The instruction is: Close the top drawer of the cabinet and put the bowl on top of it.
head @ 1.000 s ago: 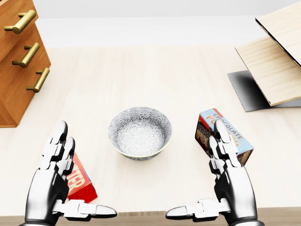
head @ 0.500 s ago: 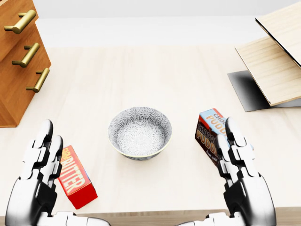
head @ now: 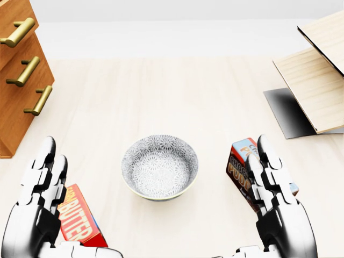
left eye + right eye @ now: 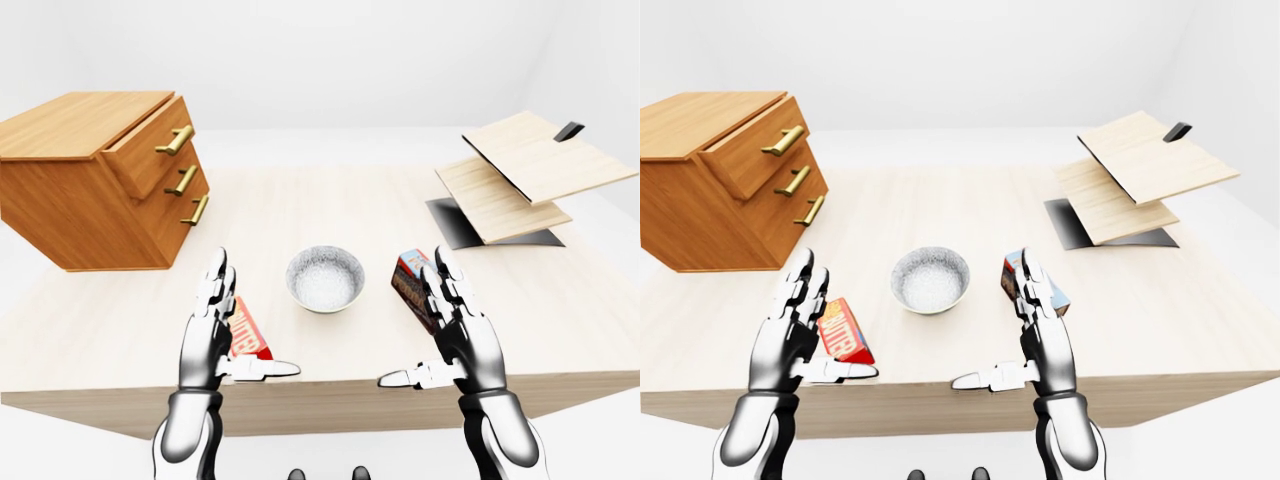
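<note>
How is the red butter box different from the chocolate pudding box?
The butter box is red with white letters; the pudding box is brown and blue. The butter box sits left of the bowl in the head view, the pudding box right. Both rest on the table.

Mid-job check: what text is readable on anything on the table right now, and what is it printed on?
"BUTTER": on the red box, head view.
"PUD": start of a word on the brown-and-blue box; the rest is hidden by the right hand.
"CH": apparently, along the same box's top edge; the rest is hidden.
No text on the bowl or the cabinet.
</note>
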`<state>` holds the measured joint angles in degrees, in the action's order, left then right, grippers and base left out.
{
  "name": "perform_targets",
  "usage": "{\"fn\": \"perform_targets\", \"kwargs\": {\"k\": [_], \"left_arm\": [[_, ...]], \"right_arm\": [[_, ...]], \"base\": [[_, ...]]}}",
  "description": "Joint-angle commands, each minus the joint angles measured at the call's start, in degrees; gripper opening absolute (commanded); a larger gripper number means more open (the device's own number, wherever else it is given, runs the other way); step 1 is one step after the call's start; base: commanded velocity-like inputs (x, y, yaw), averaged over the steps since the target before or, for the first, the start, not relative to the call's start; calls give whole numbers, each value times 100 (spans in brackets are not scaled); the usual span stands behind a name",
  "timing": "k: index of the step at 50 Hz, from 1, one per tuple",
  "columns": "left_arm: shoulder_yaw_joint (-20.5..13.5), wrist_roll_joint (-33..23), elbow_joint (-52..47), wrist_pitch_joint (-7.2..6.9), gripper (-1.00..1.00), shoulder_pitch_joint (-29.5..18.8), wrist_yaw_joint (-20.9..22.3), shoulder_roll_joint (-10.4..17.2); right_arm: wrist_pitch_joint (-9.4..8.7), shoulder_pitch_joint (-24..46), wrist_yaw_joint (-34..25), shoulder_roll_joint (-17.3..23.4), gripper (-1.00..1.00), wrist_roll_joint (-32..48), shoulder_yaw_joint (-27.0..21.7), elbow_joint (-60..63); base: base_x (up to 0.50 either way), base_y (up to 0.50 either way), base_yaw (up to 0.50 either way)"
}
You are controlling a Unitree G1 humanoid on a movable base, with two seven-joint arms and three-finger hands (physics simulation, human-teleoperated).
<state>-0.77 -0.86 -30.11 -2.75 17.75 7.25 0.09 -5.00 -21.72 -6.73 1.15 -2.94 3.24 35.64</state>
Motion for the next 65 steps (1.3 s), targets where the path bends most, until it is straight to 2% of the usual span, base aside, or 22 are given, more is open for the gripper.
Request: {"fn": "perform_targets", "kwargs": {"k": [1, 27, 50, 65], "left_arm": [[-149, 83, -55, -120, 100, -58, 41, -3], [-179, 76, -132, -180, 100, -53, 54, -52], [-153, 52, -22, -114, 100, -75, 52, -38], [-148, 50, -56, -138, 100, -64, 52, -43]], "right_arm": [[0, -29, -21, 7, 100, 22, 22, 28], [0, -68, 62, 28, 100, 53, 80, 28], [0, 6, 192, 3, 100, 235, 85, -83], [0, -41, 187, 37, 100, 243, 124, -82]], "base": [[30, 0, 0], [31, 0, 0], [0, 0, 0], [0, 10, 0]]}}
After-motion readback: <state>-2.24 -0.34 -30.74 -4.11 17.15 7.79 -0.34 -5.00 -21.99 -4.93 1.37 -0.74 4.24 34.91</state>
